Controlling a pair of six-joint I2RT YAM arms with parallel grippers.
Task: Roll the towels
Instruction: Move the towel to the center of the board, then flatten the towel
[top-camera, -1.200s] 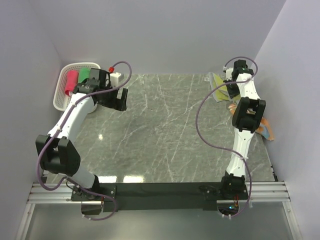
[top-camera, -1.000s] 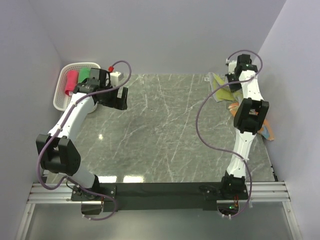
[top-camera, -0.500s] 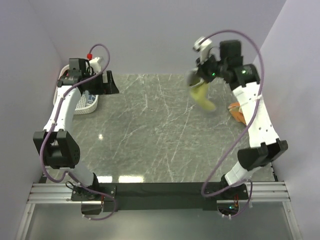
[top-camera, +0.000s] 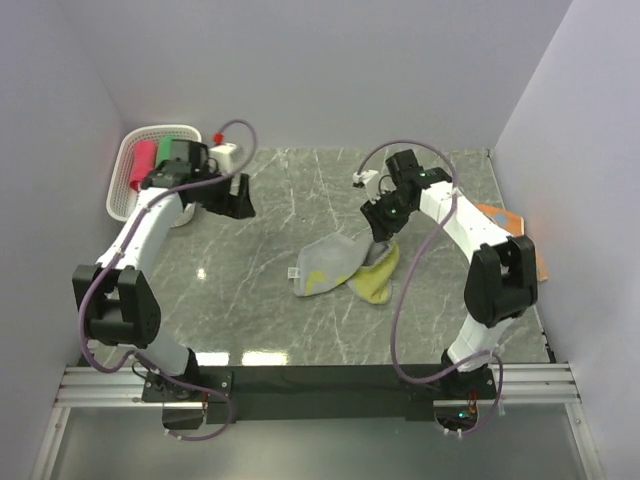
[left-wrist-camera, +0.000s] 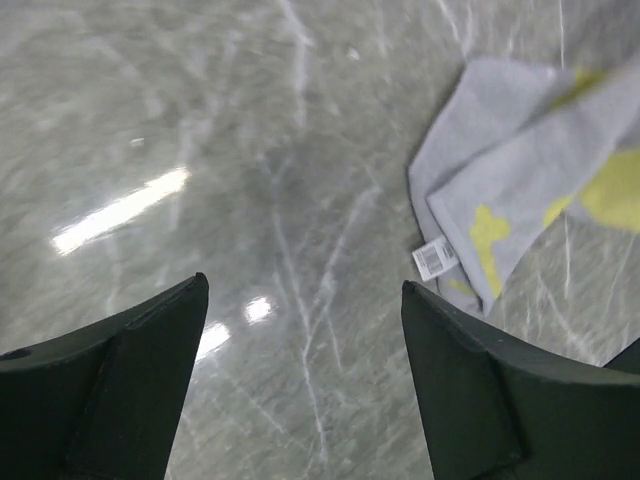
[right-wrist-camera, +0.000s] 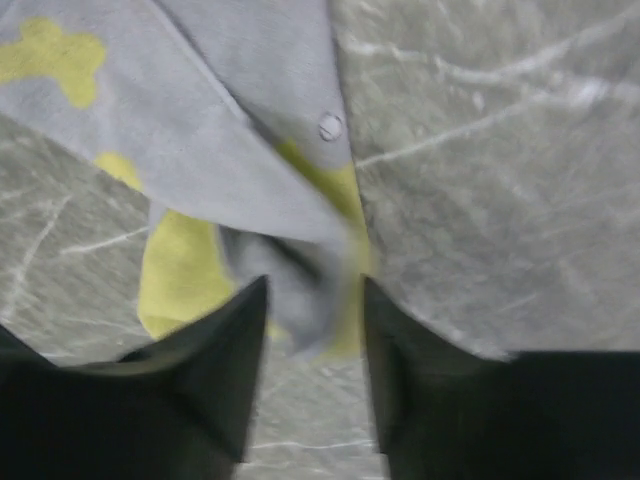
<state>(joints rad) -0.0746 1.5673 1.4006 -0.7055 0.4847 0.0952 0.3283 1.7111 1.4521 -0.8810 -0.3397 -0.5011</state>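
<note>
1. Done: pink-red towel roll (top-camera: 146, 163) and green towel roll (top-camera: 178, 150) sit in the white perforated plastic basket (top-camera: 122, 198).
2. Grey-and-yellow cloth towel (top-camera: 325, 262) lies crumpled mid-table. The right gripper (right-wrist-camera: 313, 290) has just let go of its edge; the left gripper (left-wrist-camera: 300, 290) gapes wide, empty.
3. Left to do, judging by this: flatten and roll it. The flat orange towel (top-camera: 500, 215) at the table's right edge is unrolled too.

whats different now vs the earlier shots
The right pincer took the grey and yellow towel from the far right corner, lifted it and carried it left and nearer. It now lies crumpled in the middle of the table, just released from the fingers. The left pincer swung toward the basket and came back, open. The red roll and green roll stayed put.
</note>
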